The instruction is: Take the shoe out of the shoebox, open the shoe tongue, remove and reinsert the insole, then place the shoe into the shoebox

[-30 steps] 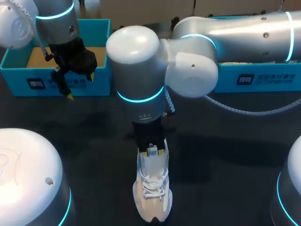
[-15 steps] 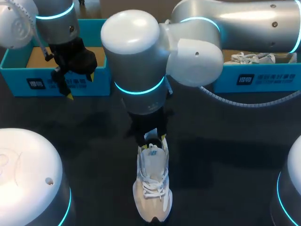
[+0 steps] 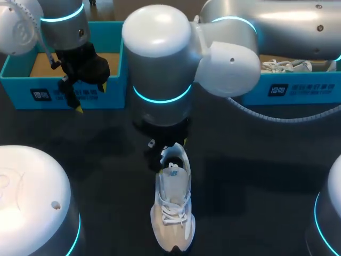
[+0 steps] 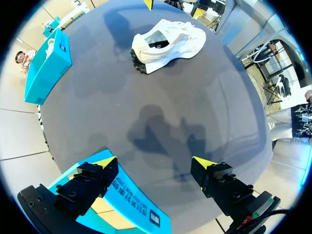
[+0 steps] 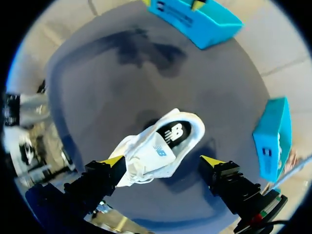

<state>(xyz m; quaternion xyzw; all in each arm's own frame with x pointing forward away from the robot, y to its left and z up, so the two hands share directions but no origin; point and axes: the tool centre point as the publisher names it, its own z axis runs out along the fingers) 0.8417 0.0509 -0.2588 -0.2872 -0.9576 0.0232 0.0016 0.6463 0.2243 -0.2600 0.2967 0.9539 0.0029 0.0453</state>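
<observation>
A white shoe [image 3: 171,209] lies on the dark table [image 3: 256,176], toe toward the near edge. In the right wrist view the shoe [image 5: 146,158] sits below and between the fingers, tongue laid forward, its dark insole [image 5: 173,132] showing in the opening. My right gripper [image 5: 163,161] hangs open above the shoe's heel end, touching nothing; in the head view it [image 3: 168,145] is mostly hidden under the arm. My left gripper [image 3: 88,98] stands open and empty at the front wall of the left shoebox [image 3: 64,93]. The left wrist view shows the shoe [image 4: 168,41] far ahead.
A second teal shoebox [image 3: 298,88] at the back right holds another white shoe [image 3: 282,65]. My right arm's large elbow [image 3: 160,64] hangs over the table's middle. Two white domed bases [image 3: 32,202] sit at the near corners.
My right gripper has opened, let go of the shoe's tongue and lifted back from the shoe. The shoe's opening now shows. The left arm has not moved.
</observation>
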